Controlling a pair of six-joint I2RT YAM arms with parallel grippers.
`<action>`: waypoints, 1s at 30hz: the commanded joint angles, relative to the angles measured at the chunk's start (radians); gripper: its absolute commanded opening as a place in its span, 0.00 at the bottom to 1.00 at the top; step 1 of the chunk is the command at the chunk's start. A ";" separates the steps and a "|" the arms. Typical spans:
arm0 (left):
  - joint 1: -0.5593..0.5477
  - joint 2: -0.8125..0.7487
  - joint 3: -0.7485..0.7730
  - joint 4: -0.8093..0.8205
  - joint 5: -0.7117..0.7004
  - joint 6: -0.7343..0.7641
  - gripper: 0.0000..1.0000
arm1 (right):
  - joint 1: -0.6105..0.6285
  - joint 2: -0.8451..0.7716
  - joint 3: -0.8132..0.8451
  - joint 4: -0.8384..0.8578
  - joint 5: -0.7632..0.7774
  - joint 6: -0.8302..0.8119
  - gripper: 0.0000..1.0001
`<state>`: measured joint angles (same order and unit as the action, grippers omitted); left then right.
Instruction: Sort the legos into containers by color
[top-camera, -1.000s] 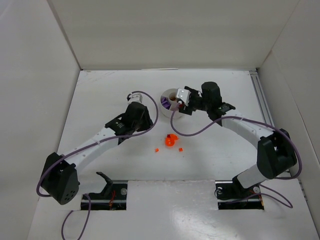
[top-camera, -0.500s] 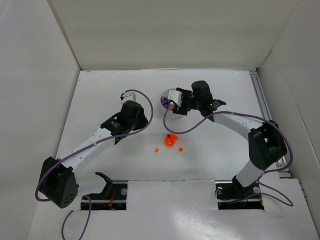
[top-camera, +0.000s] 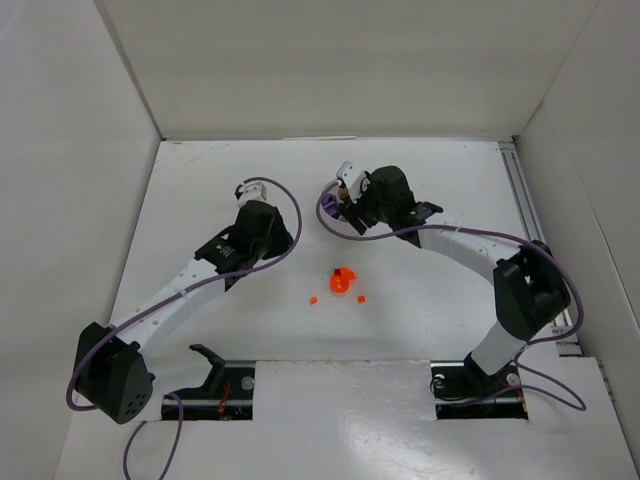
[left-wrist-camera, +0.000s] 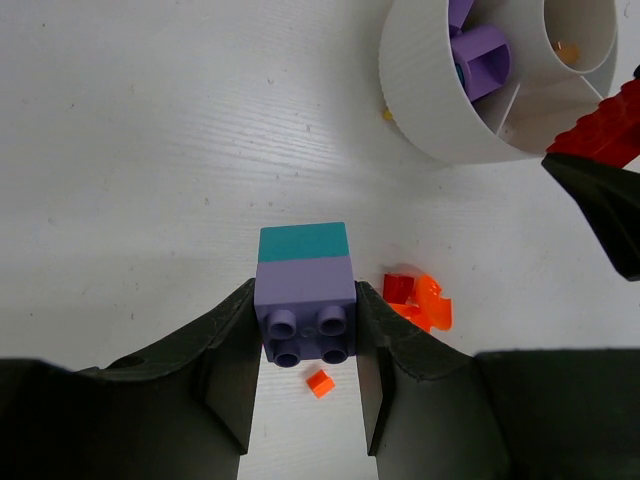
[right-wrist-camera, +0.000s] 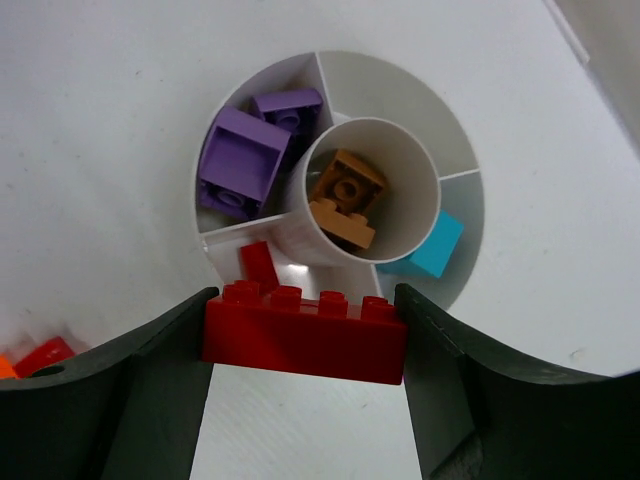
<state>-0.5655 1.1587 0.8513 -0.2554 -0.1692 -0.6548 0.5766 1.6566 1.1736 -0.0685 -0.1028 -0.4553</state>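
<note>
Nearest the arm bases, loose orange pieces (top-camera: 343, 281) lie on the white bench (top-camera: 200, 180), one bigger clump and two tiny bits just beside it. In the left wrist view the clump also has a red piece (left-wrist-camera: 398, 288) touching it. Left hand (left-wrist-camera: 306, 320) is clamped on a lilac-and-teal brick (left-wrist-camera: 305, 290), lilac part with studs toward the camera and teal part on the far end. It is held off the bench, near side of the dish and well left of it. Right hand (right-wrist-camera: 305, 318) is clamped on a long red brick (right-wrist-camera: 305, 335), gripped end to end with the studs facing the dish. The brick overlaps the near rim of the dish (right-wrist-camera: 385, 95) in the right wrist view. The dish is round and white and sits mid-bench, mostly hidden under the right hand in the top view. A small red piece (right-wrist-camera: 258, 265) lies in the near wedge. Two purple bricks (right-wrist-camera: 240, 160) are in the left wedge. Brown pieces (right-wrist-camera: 345, 200) are stacked in the central well. A teal brick (right-wrist-camera: 435, 248) is in the right wedge. The far wedge shows bare floor.
</note>
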 joint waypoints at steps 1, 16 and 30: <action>0.004 -0.036 -0.005 -0.005 -0.013 0.017 0.09 | 0.032 0.000 0.052 -0.020 0.115 0.176 0.48; 0.013 -0.054 -0.023 0.005 0.005 0.017 0.09 | 0.032 0.077 0.112 -0.011 0.175 0.340 0.49; 0.013 -0.054 -0.023 0.005 0.005 0.026 0.09 | 0.023 0.104 0.112 0.022 0.164 0.382 0.62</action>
<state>-0.5587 1.1351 0.8307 -0.2661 -0.1650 -0.6441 0.6083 1.7504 1.2430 -0.0963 0.0563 -0.1013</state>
